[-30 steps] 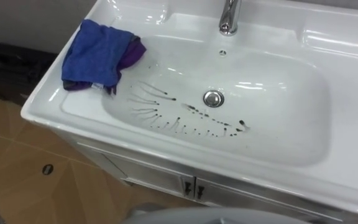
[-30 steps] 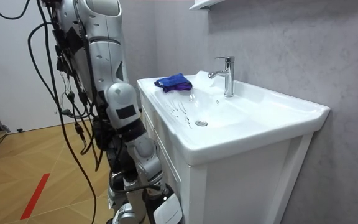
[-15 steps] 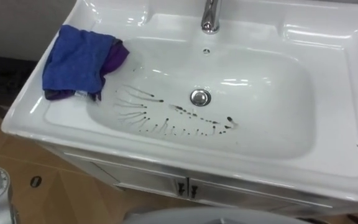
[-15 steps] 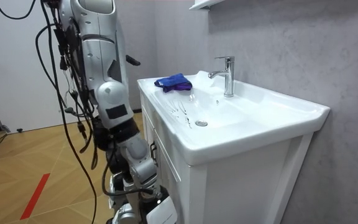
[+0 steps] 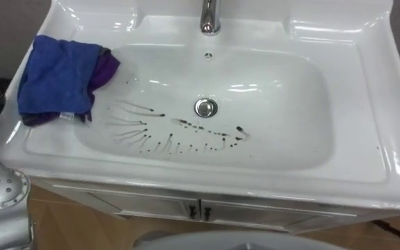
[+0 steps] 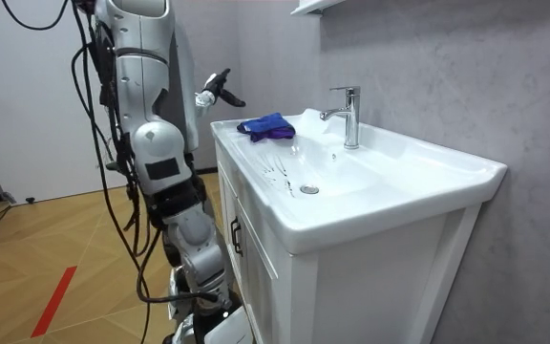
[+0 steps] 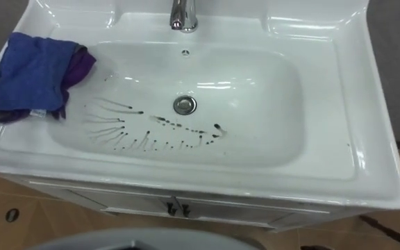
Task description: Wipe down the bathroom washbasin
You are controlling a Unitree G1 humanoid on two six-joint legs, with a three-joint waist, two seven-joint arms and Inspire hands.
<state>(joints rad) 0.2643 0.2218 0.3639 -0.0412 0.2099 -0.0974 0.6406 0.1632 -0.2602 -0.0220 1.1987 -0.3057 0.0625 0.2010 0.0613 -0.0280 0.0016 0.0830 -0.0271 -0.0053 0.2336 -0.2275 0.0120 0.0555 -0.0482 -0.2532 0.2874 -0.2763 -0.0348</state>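
Left hand (image 6: 220, 89) is rising beside the blue cloth (image 5: 55, 75) — fingers spread, gripping nothing. Cloth is lying on the basin (image 5: 290, 97) rim's left corner, dark streaks (image 5: 179, 139) are sitting unwiped — everything's still to do.

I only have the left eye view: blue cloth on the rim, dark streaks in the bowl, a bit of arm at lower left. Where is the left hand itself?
Observer: In the room view the left hand hovers in the air, higher than the rim of the basin, just outside the corner where the cloth lies.
Operator: Touching the cloth?
Observer: No, there is a clear gap between them.
Operator: Fingers?
Observer: Spread open, holding nothing.
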